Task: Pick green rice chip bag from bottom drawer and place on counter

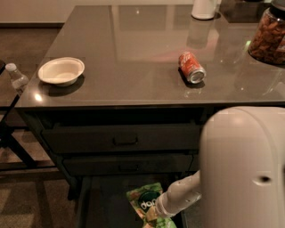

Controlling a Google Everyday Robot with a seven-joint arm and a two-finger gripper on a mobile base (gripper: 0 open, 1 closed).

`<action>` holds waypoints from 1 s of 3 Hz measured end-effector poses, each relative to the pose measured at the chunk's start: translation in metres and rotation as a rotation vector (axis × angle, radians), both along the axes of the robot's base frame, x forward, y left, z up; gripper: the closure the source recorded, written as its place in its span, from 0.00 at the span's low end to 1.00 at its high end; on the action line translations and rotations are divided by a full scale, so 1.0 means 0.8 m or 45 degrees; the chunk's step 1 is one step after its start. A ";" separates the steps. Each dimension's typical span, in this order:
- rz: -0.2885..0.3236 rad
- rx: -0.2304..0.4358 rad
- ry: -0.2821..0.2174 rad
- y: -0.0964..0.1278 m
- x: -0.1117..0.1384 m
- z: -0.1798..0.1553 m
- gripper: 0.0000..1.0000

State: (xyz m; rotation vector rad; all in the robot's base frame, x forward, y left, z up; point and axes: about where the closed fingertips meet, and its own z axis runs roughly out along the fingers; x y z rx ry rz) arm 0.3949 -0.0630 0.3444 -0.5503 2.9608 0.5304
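My gripper is lifting the green rice chip bag [146, 201] from the open bottom drawer [106, 201], its dark "dang" circle facing up. My gripper [159, 214] holds the bag's right edge, on the end of the white wrist [180, 194]. The large white arm housing [242, 169] fills the lower right and hides the drawer's right part. The glossy counter [133, 49] spreads above the drawers.
On the counter a red soda can [192, 67] lies on its side, with a white bowl [61, 71] at the left, a jar of nuts [268, 36] at the right and a white container [204, 9] at the back. Two shut drawers [120, 140] sit above the open one. A bottle [17, 76] stands at far left.
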 end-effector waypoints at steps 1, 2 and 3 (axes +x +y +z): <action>-0.003 -0.001 -0.066 -0.009 -0.005 0.070 1.00; 0.002 0.000 -0.143 -0.008 0.015 0.102 1.00; 0.002 0.000 -0.143 -0.008 0.015 0.102 1.00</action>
